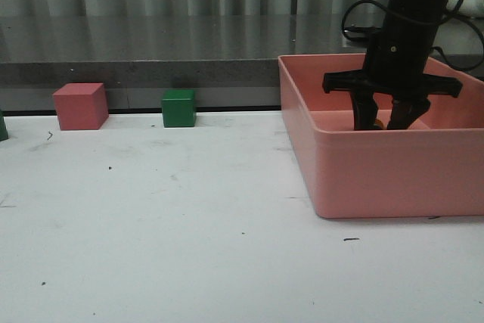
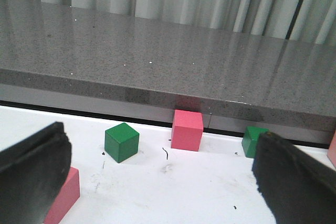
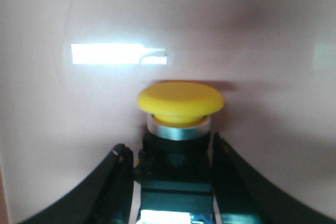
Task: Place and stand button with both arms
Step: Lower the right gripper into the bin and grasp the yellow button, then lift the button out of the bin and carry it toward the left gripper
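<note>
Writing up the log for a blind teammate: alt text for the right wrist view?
The right gripper has its two black fingers on either side of the black body of the button, whose yellow mushroom cap faces the camera above a pale collar. Behind it is the smooth pink bin surface with a bright rectangular light reflection.
</note>
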{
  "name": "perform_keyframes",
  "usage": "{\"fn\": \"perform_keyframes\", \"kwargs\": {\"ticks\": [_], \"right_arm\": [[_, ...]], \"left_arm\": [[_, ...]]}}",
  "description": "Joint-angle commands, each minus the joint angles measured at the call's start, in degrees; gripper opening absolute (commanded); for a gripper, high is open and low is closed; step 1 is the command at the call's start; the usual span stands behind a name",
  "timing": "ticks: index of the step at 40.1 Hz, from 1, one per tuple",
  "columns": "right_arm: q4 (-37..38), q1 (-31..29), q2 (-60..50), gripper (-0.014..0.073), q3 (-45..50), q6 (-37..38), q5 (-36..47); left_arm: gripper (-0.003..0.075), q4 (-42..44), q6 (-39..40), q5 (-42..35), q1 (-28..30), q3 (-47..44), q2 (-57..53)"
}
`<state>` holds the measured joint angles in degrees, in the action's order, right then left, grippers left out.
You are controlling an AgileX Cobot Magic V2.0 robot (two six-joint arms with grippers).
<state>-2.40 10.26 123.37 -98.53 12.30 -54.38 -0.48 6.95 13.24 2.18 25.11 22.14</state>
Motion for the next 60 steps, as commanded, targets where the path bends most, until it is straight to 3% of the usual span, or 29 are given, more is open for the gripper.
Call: {"fn": "perform_keyframes", "kwargs": {"ticks": [1, 12, 22, 36, 44, 49, 60], "right_arm": [[-0.19, -0.31, -3.38, 0.0202, -1.75, -0.03, 0.38], [-0.19, -0.31, -5.74, 0.0203, -5.19, -0.03, -4.19], [-1.28, 1.06, -14.42, 0.0203, -7.71, -0.03, -5.70], [-8.73, 14.20, -20.99, 0.0203, -8.16, -1.12, -3.37], [-12.70, 25.29, -17.02, 0.0203, -8.90, -1.40, 2.25], [-12.84, 31.29, -11.03, 0.0203, -13.25, -1.00, 1.42], [-11.82, 34.40, 5.29, 0.0203, -29.84, 7.01, -4.48]], "left_arm": [[0.0673, -0.09, -0.05, -4.16, 0.04, 1.94, 0.74], [0.0673, -0.09, -0.05, -4.16, 0.04, 1.94, 0.74], [0.0673, -0.09, -0.05, -4.16, 0.04, 1.94, 0.74], [0.0673, -0.09, -0.05, -4.16, 0.04, 1.94, 0.74], [0.0673, -0.09, -0.05, -4.16, 0.04, 1.94, 0.74], [0.0673, -0.09, -0.05, -4.16, 0.04, 1.94, 0.74], [0.0673, -0.09, -0.05, -4.06, 0.04, 1.94, 0.74]]}}
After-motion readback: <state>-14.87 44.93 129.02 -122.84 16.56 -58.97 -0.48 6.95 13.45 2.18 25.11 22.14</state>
